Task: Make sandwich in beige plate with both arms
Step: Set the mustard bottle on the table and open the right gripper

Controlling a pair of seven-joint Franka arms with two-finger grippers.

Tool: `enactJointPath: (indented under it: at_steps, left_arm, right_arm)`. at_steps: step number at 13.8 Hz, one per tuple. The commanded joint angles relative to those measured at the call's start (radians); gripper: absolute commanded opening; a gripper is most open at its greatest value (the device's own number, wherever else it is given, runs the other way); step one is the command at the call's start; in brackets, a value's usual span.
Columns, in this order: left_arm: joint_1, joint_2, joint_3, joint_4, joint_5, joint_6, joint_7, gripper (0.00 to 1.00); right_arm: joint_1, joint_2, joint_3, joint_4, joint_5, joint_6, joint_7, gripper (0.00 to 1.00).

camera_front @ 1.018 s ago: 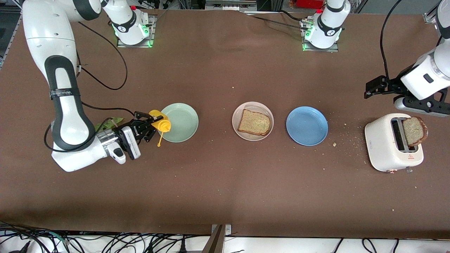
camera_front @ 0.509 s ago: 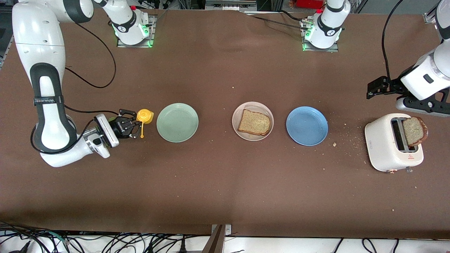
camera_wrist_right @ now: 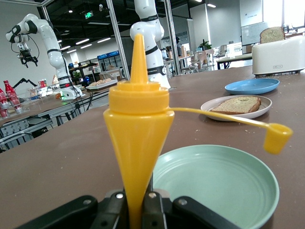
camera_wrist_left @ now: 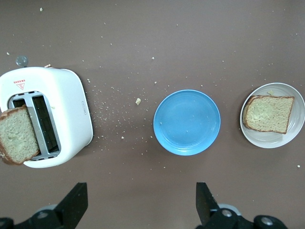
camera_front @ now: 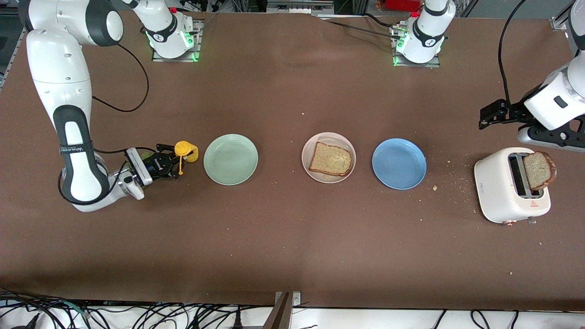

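Clamping the yellow bottle (camera_front: 185, 151) just beside the mint plate (camera_front: 231, 159), the right tool (camera_front: 170, 163) lies toward the right arm's end from the beige plate (camera_front: 328, 157) and its bread (camera_front: 330, 159); the left tool (camera_wrist_left: 138, 205), fingers apart, waits over the tabletop (camera_front: 292, 237) beside the toaster (camera_front: 511, 185).

We take the mint-green plate (camera_front: 231, 159) as our landmark on the brown desk (camera_front: 292, 237). Just beside it, toward the right arm's end of the desk, we see a yellow squeeze bottle (camera_front: 186, 151) with its cap dangling on a thin strap (in the right wrist view the bottle (camera_wrist_right: 138, 138) stands upright, nozzle up). Well apart from the green plate, toward the left arm's end, lies a blue plate (camera_front: 399, 163), bare. Farther along that way stands a white toaster (camera_front: 509, 185), and we note crumbs (camera_front: 450, 183) scattered between it and the blue plate.
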Motion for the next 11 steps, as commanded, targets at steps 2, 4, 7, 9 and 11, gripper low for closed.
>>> enactJointPath:
  at_steps: [2,4,7,9,11]
  left_arm:
    - [0.009,0.015,-0.001,0.028,0.008,-0.006,-0.098,1.0]
    - [0.008,0.015,-0.005,0.028,0.01,-0.007,-0.126,1.0]
    - [0.009,0.014,-0.005,0.028,0.01,-0.007,-0.121,1.0]
    - [0.011,0.014,-0.003,0.027,0.008,-0.007,-0.115,1.0]
    - [0.011,0.014,-0.003,0.025,0.008,-0.007,-0.115,1.0]
  right_arm:
    - [-0.004,0.034,-0.004,0.001,0.026,-0.002,-0.056,0.0]
    - [-0.004,0.039,-0.004,0.001,0.021,0.02,-0.056,0.0]
    - [-0.004,0.043,-0.035,0.001,0.013,0.049,-0.056,0.0]
    - [-0.004,0.045,-0.053,0.001,0.015,0.049,-0.055,0.04]
    - [-0.006,0.048,-0.055,0.001,0.021,0.049,-0.058,0.08]
